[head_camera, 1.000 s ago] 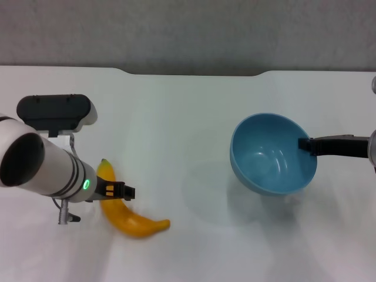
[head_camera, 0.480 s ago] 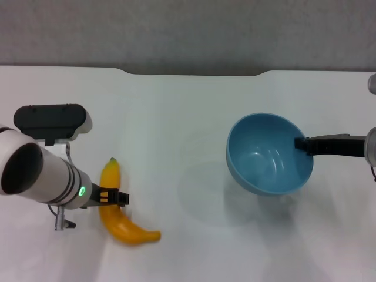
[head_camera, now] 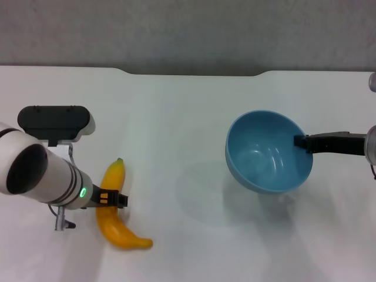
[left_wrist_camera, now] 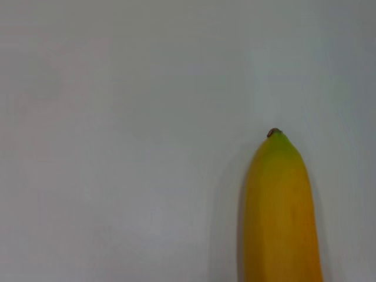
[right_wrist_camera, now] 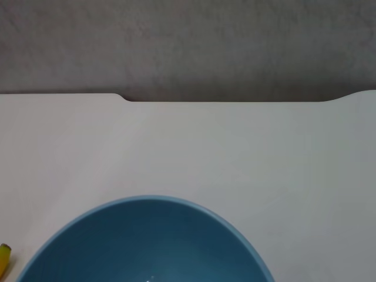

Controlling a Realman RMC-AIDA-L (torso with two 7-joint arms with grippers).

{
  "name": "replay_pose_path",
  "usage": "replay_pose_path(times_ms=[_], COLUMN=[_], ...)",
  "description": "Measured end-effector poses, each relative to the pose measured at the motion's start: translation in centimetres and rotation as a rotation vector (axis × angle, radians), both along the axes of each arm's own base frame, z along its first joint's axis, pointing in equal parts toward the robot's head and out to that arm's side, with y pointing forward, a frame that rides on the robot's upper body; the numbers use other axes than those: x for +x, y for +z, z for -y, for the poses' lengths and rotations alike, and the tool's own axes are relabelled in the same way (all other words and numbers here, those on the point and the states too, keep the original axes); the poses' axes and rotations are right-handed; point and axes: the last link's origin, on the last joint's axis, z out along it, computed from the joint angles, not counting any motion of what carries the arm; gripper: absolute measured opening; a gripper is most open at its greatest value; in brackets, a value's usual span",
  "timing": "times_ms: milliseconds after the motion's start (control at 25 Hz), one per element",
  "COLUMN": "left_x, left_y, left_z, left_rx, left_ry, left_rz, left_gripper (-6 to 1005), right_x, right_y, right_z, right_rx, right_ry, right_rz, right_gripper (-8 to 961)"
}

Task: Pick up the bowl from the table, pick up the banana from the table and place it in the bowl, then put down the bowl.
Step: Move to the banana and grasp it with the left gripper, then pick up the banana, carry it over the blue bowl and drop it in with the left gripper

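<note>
The light-blue bowl [head_camera: 267,154] hangs tilted a little above the white table [head_camera: 176,117], with its shadow below it. My right gripper [head_camera: 302,142] is shut on the bowl's right rim. The bowl's inside fills the low part of the right wrist view [right_wrist_camera: 147,241]. The yellow-orange banana [head_camera: 113,223] is at the near left, with its green-tipped end pointing away from me. My left gripper [head_camera: 114,198] is open around the banana's middle. The left wrist view shows the banana's tip [left_wrist_camera: 281,205] over the table, and the right wrist view shows a sliver of the banana [right_wrist_camera: 3,257].
The table's far edge has a shallow notch [head_camera: 194,74] in front of a grey wall. My left arm's white forearm [head_camera: 35,173] covers the middle of the table's left side. Bare white tabletop lies between the banana and the bowl.
My left gripper and the banana have moved left and toward me, and the banana has turned more lengthwise. The bowl has shifted slightly left in my right gripper.
</note>
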Motion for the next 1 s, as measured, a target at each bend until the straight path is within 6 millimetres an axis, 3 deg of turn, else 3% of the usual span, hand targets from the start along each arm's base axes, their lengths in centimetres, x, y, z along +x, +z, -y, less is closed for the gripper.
replay_pose_path(times_ms=[240,520,560,760,1000], left_x=[0.2,0.4,0.8,4.1,9.8], left_y=[0.1,0.3,0.6,3.2,5.4], left_z=[-0.2,-0.4,-0.6,-2.0,-2.4], left_rx=[-0.008,-0.001,0.007,0.066,0.088], left_ry=[-0.006,-0.024,-0.04,-0.168,-0.371], left_rz=[-0.005,0.003,0.01,0.071,0.223], left_gripper=[889,570,523,501,512], right_x=[0.0,0.3,0.4,0.6,0.0], right_y=[0.0,-0.1,-0.1,-0.5,-2.2], right_z=[0.0,0.2,0.3,0.4,-0.1], right_rx=[0.0,-0.004,-0.007,-0.026,-0.086], right_ry=[-0.001,-0.01,-0.017,-0.033,-0.055], right_rz=[0.0,-0.003,-0.005,-0.011,-0.024], right_gripper=[47,47,47,48,48])
